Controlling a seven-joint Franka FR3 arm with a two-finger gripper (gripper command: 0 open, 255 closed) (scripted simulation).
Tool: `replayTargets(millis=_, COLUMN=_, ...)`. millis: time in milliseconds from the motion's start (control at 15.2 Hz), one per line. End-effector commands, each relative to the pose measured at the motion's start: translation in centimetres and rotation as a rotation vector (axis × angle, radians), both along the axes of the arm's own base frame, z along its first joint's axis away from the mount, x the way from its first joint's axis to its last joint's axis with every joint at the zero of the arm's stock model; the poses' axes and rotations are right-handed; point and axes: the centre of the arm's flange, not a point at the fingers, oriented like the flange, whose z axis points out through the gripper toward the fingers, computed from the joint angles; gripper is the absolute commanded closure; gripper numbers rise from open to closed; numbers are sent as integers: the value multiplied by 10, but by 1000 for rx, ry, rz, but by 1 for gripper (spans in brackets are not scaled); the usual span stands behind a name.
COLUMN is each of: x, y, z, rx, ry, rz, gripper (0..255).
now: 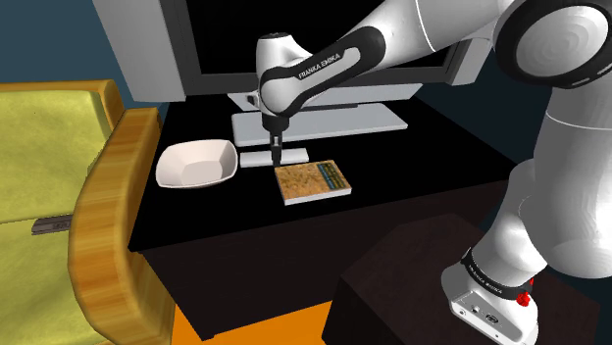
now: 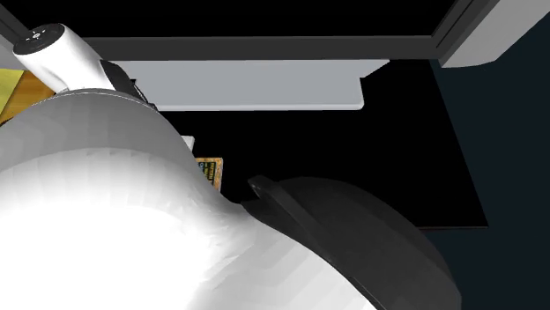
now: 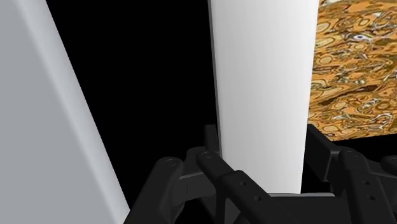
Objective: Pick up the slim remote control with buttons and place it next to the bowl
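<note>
Pinching white remote (image 3: 264, 76) between both fingers: gripper (image 3: 264, 137). White bowl (image 1: 197, 163) near, toward shoulder view's left, interior plain white. Patterned book (image 1: 312, 182) right.

The pincer (image 3: 264, 135) clasps the white remote (image 3: 264, 83) by its long edges, a mottled orange book (image 3: 356, 70) just beside.

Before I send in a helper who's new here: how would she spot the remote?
On the black table, find the monitor's grey base. The remote lies between that base and an orange-patterned book, under the black gripper. It is a slim, plain white bar, unlike the squarish book or the white bowl.
</note>
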Motion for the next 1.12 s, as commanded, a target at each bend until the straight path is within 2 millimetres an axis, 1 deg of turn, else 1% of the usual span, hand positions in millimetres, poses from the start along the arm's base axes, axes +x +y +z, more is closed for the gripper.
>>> replayTargets(millis=0, x=-1, y=1, z=-9, rx=-2, ry=4, rz=1, gripper=255)
replayTargets(millis=462, x=-1, y=1, z=-9, rx=-2, ry=4, rz=1, gripper=255)
replayTargets(millis=528, x=2, y=1, z=-9, rx=-2, ry=4, rz=1, gripper=0)
replayTargets(millis=858, x=-1, y=1, z=-9, rx=-2, ry=4, rz=1, gripper=0)
replayTargets(millis=1056, x=-2, y=1, z=30, rx=-2, ry=4, rz=1, gripper=0)
